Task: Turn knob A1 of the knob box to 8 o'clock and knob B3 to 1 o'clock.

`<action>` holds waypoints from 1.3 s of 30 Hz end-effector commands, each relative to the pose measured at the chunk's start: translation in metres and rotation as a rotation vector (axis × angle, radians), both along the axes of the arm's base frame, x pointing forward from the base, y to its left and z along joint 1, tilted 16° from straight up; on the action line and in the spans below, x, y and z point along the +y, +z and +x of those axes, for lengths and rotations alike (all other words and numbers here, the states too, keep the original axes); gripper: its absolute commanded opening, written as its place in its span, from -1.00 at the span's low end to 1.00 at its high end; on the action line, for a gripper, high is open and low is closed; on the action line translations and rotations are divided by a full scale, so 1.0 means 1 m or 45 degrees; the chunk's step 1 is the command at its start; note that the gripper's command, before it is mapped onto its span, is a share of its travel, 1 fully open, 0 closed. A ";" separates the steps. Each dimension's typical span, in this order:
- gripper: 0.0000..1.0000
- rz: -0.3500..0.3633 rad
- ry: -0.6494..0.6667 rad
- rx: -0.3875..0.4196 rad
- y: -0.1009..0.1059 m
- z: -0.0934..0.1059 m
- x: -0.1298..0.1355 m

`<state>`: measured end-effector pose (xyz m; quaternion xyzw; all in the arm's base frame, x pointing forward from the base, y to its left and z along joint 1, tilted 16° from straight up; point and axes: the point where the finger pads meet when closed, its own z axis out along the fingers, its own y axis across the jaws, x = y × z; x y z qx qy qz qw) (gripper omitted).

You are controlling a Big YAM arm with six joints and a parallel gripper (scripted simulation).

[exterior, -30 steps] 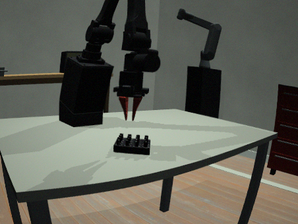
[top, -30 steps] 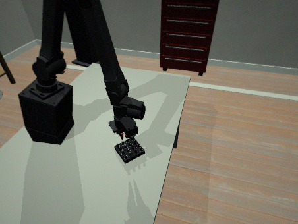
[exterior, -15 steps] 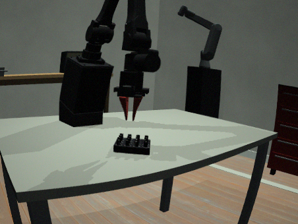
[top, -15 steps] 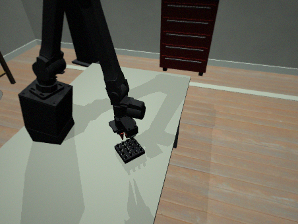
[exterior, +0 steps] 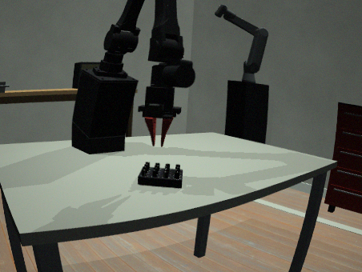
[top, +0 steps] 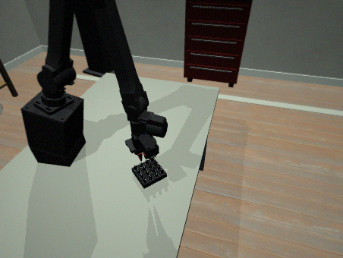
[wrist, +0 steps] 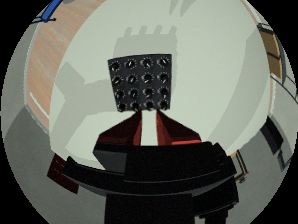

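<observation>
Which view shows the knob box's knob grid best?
Wrist: it looks straight down on the knob box, all sixteen knobs unobstructed. Top shows it small and skewed; exterior shows it side-on, with rear rows partly hidden.

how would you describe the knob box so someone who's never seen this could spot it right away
Find the pale grey table with the black arm pedestal on it. In front of that pedestal, below the red-fingered tool, sits the knob box. It is the only small flat black block on the tabletop, with rows of little knobs on top.
</observation>
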<state>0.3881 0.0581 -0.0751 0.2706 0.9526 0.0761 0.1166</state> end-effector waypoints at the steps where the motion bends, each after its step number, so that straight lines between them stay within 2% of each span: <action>1: -0.63 -0.002 0.013 -0.023 0.002 0.007 0.002; 20: -0.63 0.001 0.013 -0.035 -0.007 0.015 0.006; 39: -0.63 0.002 0.003 -0.029 -0.029 0.019 0.007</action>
